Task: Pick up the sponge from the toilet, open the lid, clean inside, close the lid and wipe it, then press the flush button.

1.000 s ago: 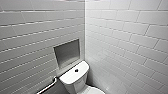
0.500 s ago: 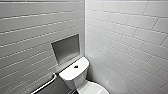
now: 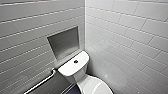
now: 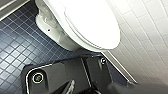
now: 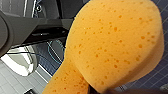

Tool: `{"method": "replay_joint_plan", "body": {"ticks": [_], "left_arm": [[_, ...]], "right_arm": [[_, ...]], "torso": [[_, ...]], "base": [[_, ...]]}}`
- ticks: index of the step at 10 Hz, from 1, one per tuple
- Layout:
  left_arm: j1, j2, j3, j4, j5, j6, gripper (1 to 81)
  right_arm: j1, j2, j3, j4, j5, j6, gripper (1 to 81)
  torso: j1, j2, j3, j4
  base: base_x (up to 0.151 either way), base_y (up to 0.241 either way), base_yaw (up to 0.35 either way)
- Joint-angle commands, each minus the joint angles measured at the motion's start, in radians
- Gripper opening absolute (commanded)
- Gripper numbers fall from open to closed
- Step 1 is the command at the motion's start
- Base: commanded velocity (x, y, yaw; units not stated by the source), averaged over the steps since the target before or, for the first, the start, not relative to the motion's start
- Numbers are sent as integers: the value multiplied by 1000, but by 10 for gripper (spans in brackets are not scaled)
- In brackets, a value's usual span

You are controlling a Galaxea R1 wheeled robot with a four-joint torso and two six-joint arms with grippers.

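Head view, read left to right: a bar (image 3: 41,82) is seen at 8 o'clock, a niche (image 3: 63,42) just left of centre, and the toilet (image 3: 75,70) toward 6 o'clock, with the button (image 3: 75,61) set in the middle of its tank top.

The sponge (image 5: 112,42) is off the toilet, pinched near its waist by the right gripper (image 5: 93,89) and held above the floor (image 5: 161,75). The pickup is therefore judged done. The lid (image 4: 92,22) lies shut, so opening, cleaning inside, wiping and flushing are judged to be left.

The button is supplied by the head view, where the lid is cut off at 6 o'clock. The lid's front part is supplied by the left wrist view, and the sponge's hold by the right wrist view. The left gripper (image 4: 72,87) is spread wide.
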Motion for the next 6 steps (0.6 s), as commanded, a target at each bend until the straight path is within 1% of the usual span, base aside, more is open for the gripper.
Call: {"method": "replay_joint_plan", "body": {"ticks": [1,2,3,5,6], "left_arm": [[-220,-60,91,-121,184,-3,811],[-274,-57,91,-139,221,-3,811],[-320,-55,91,-158,235,-5,811],[-415,-45,91,-196,239,-6,811],[-459,-35,91,-217,265,-6,811]], "right_arm": [[-2,-27,15,-9,-73,2,10],[-2,-24,13,-9,-72,2,10],[-1,-22,16,-9,-72,2,10],[1,-18,16,-8,-72,2,10],[-1,-11,12,-6,-72,2,10]], "torso": [[0,0,0,0],[0,0,1,0],[0,0,1,0],[1,1,0,0],[1,1,0,0]], "base": [[0,0,0],[0,0,0],[0,0,0],[0,0,0],[0,0,0]]}}
